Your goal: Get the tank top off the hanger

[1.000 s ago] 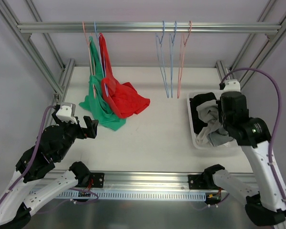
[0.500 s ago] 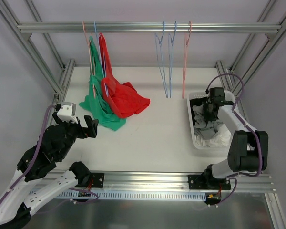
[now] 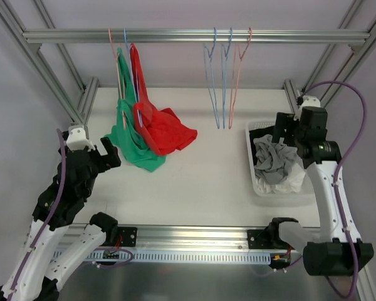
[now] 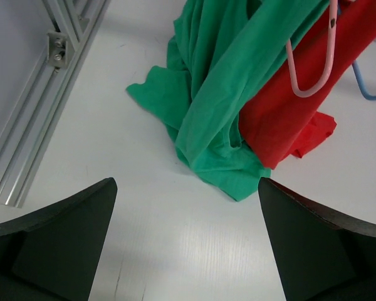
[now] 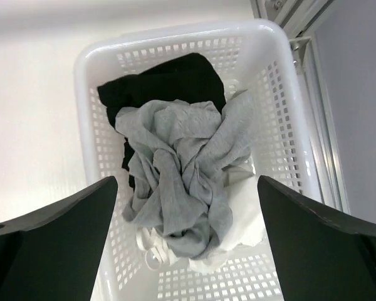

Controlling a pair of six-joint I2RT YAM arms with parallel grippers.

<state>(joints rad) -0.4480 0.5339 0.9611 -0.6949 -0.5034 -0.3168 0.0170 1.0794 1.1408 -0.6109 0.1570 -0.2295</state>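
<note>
A green tank top (image 3: 128, 135) hangs from a pink hanger (image 3: 116, 69) on the top rail, its hem pooled on the table. Just right of it hangs a red tank top (image 3: 166, 128) on a blue hanger (image 3: 126, 47). In the left wrist view the green tank top (image 4: 219, 94) drapes over the red tank top (image 4: 288, 106), with the pink hanger's loop (image 4: 313, 81) in front. My left gripper (image 3: 105, 158) (image 4: 187, 188) stands open, high over the table, just short of the green hem. My right gripper (image 3: 283, 132) (image 5: 187, 182) is open above the basket, holding nothing.
A white basket (image 3: 254, 182) (image 5: 88, 125) at the right holds a grey garment (image 3: 272, 160) (image 5: 182, 169) on black and white ones. Bare hangers (image 3: 222, 81), blue and pink, hang from the rail's middle. Aluminium frame posts (image 3: 81, 106) line both sides.
My right gripper has opened and lifted off the basket, leaving the grey garment lying in it. My left arm has shifted slightly left, still open.
</note>
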